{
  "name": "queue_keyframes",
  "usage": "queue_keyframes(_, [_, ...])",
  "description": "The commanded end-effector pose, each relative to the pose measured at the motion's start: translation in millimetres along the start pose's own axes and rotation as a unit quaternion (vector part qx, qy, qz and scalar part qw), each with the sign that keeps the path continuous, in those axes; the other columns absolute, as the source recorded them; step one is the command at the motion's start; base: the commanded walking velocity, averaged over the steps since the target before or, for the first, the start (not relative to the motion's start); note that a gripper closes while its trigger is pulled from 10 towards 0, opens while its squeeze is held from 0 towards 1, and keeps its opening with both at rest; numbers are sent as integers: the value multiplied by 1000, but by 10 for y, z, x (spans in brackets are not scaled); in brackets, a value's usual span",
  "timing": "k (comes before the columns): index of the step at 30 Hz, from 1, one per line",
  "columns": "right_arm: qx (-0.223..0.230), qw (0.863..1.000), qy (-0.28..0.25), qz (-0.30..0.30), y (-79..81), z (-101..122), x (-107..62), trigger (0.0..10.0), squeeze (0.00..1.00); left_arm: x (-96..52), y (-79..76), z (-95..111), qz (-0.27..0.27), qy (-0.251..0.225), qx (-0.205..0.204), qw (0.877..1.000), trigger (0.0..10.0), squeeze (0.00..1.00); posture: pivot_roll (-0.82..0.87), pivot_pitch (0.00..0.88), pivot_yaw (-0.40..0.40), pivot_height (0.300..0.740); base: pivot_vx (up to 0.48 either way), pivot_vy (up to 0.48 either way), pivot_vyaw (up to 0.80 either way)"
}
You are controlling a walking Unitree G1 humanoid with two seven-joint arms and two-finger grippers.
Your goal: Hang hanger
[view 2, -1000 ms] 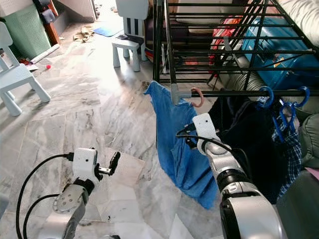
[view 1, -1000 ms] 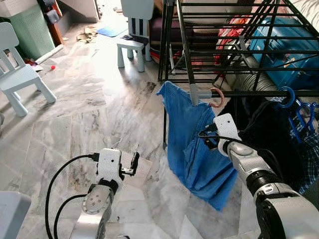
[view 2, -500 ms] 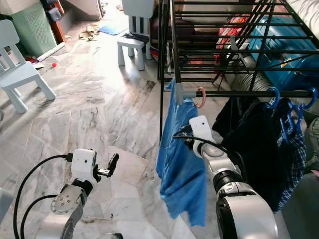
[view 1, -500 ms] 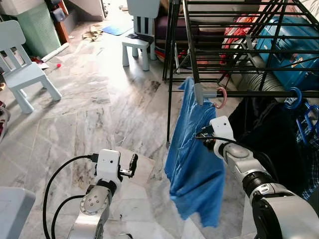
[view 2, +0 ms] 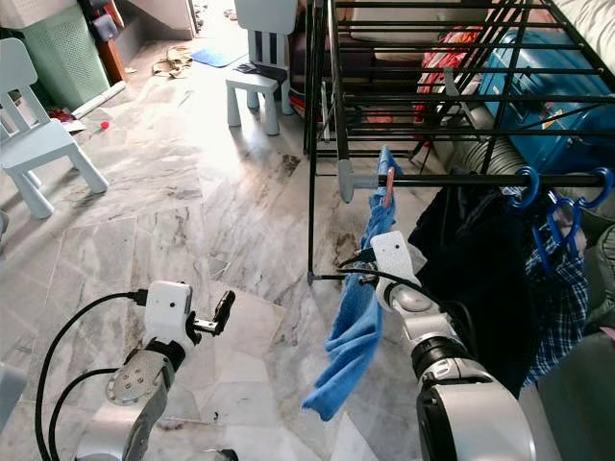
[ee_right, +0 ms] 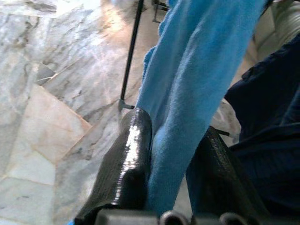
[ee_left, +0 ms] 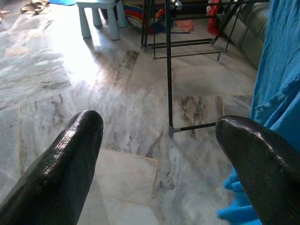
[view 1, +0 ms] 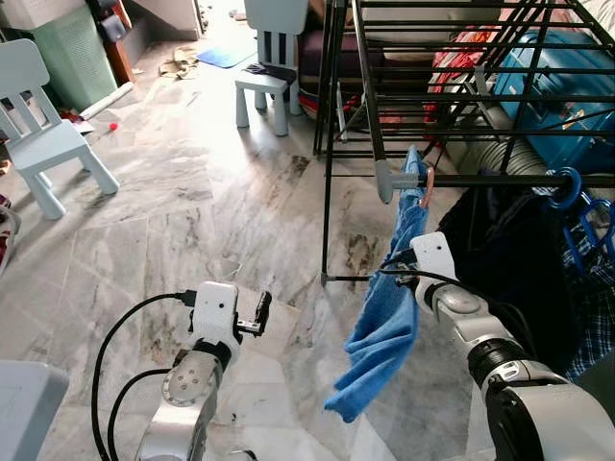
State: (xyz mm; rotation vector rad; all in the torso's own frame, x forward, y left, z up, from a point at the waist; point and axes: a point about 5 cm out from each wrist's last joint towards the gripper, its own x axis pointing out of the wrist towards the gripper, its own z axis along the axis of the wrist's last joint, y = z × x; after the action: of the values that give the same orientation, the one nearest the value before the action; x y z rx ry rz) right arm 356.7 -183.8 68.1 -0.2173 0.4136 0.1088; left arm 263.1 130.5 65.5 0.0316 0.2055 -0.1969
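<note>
Nearest the camera, low in the left of the head view, the left gripper (view 1: 252,319) hovered over the marble floor (view 1: 173,211) with its two black fingers (ee_left: 70,159) spread wide and nothing between them, apparently kept clear while the other arm worked. Right of centre, the right gripper (ee_right: 168,173) was partly open around the blue garment (view 1: 389,317); the wrist view showed the cloth running between the two fingers, with a gap beside it, so the jaws were not closed on fabric. The open fingers around the middle of the cloth looked meant to steady the hanging load while its top settled. Above the gripper, the garment rose in a narrow twisted strip to the pink hanger hook (view 1: 429,180), which sat over the black rail (view 1: 500,180) of the drying rack (view 1: 384,58), just beside the grey rail end cap (view 1: 384,181); the hanger seemed already hung. Further right on the same rail hung dark clothes (view 1: 509,250) on blue hangers (view 1: 562,187). Beyond, in the upper left, stood a pale child's chair (view 1: 43,134) and, at top centre, a second pale chair (view 1: 269,67).
</note>
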Motion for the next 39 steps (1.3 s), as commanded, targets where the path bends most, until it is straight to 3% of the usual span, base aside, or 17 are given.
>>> queue_keyframes(1, [1,1000,2,-6,-39,-30,-11,0,0,12,-20,-17,1,3,1,1000,10000,0,156,95,-9,740,0,0,0])
queue_keyframes(17, [-52,998,-35,12,-33,88,-8,0,0,123,-112,22,-2,-12,-8,1000,10000,0,132,70,-34,740,0,0,0])
queue_keyframes(20, [-49,995,-86,-18,-114,237,-24,0,0,112,-111,22,6,-17,-13,1000,10000,0,130,70,-45,740,0,0,0])
queue_keyframes(25, [-9,992,-119,-27,-110,262,-59,0,0,96,-147,-15,6,-15,-16,1000,10000,0,121,75,-56,740,0,0,0])
queue_keyframes(28, [6,991,-128,-26,-37,181,-104,1098,0,105,-170,-19,7,-16,-13,1000,10000,0,115,72,-45,740,0,0,0])
queue_keyframes(29, [0,992,-124,-22,33,144,-109,9922,0,119,-154,-36,11,-8,-6,1000,10000,0,119,66,-39,740,0,0,0])
queue_keyframes(34, [-4,992,-125,-2,256,67,-143,10000,0,186,-174,33,-4,-18,19,1000,10000,0,110,59,-30,740,0,0,0])
queue_keyframes(39, [8,992,-128,12,423,-47,-243,10000,0,220,-96,40,18,-14,13,1000,10000,0,103,53,-25,740,0,0,0])
